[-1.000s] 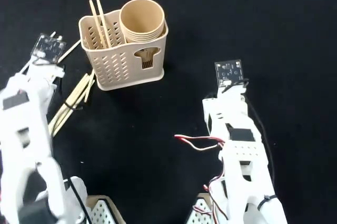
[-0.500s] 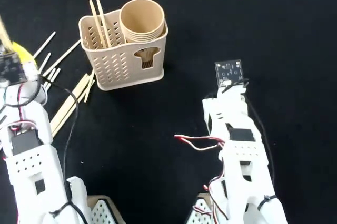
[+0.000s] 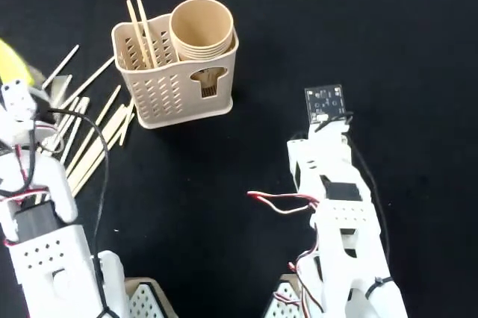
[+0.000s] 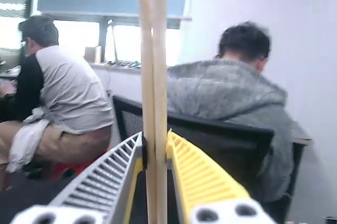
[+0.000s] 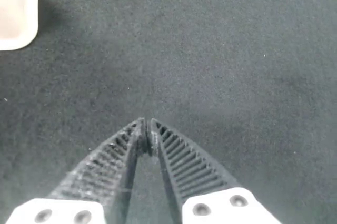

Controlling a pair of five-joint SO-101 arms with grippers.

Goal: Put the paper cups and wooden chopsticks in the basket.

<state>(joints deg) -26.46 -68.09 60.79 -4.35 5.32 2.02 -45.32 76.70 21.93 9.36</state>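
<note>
The beige slotted basket [image 3: 179, 79] stands at the back left of the table. It holds a stack of paper cups [image 3: 202, 27] and two upright wooden chopsticks [image 3: 142, 30]. Several loose chopsticks [image 3: 89, 135] lie fanned on the black table to the left of the basket. My left gripper [image 4: 155, 141] is raised and tilted up toward the room, shut on two chopsticks [image 4: 158, 50] that stand up between its jaws. In the high view its yellow finger [image 3: 11, 60] is at the far left edge. My right gripper [image 5: 146, 129] is shut on nothing, low over bare table.
The black table [image 3: 358, 42] is bare to the right of the basket and in front of it. A corner of the basket [image 5: 16, 13] lies off beyond my right gripper. Red and white wires [image 3: 280, 202] hang off the right arm [image 3: 332, 184].
The left arm has lifted at the table's left edge, carrying two chopsticks. The loose chopsticks it covered now lie in sight and slightly shifted. The right arm is still.
</note>
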